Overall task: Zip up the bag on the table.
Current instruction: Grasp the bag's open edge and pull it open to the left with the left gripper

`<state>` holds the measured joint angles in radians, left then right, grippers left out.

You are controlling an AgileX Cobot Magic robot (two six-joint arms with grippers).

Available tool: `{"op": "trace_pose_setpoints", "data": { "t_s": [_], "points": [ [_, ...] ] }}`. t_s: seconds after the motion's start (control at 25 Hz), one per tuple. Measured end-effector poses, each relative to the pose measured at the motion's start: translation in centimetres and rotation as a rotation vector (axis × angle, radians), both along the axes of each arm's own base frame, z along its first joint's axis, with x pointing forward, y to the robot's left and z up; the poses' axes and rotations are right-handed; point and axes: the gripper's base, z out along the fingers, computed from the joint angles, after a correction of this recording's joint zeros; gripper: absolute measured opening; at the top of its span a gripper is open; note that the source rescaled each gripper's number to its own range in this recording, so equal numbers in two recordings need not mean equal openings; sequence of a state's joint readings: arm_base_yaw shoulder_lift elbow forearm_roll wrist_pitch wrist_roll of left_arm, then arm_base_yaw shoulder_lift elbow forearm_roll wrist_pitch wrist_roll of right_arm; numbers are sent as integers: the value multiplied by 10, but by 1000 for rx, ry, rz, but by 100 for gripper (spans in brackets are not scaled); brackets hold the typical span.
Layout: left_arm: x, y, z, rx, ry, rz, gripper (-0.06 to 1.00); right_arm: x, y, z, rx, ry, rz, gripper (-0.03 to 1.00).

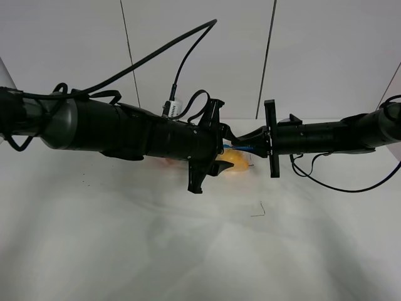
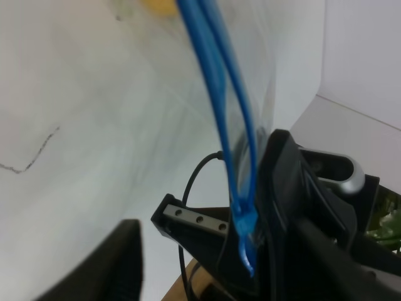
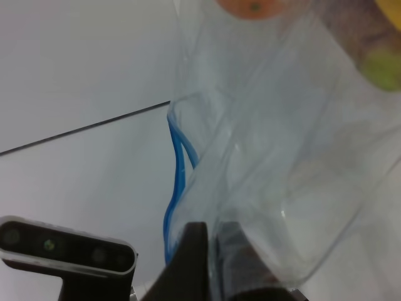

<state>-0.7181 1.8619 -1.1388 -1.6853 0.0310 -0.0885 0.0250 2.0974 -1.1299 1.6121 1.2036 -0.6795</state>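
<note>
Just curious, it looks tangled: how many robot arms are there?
2. The left arm reaches in from the left, the right arm from the right; they meet at the bag. None seems hidden.

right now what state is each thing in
bag, unzipped, produce inside
zipper strip, two tracks apart, joined at one end
left gripper, open, either side of the zipper strip
right gripper, shut on the bag's edge

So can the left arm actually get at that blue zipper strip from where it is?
Probably yes: the blue zipper strip runs through the open gap of the left pincer, with nothing between, while the right pincer holds the bag by its end.
</note>
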Motion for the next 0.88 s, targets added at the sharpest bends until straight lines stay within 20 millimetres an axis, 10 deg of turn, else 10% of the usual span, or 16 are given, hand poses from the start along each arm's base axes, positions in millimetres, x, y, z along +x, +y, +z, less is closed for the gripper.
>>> {"op": "trace_pose_setpoints", "data": {
  "t_s": [0.2, 0.88],
  "points": [
    [0, 0, 0, -10, 13, 12, 35, 0, 0, 0, 0, 0, 0, 0],
    [1, 0, 1, -36, 40, 40, 1, 0, 0, 0, 0, 0, 0, 0]
  ]
}}
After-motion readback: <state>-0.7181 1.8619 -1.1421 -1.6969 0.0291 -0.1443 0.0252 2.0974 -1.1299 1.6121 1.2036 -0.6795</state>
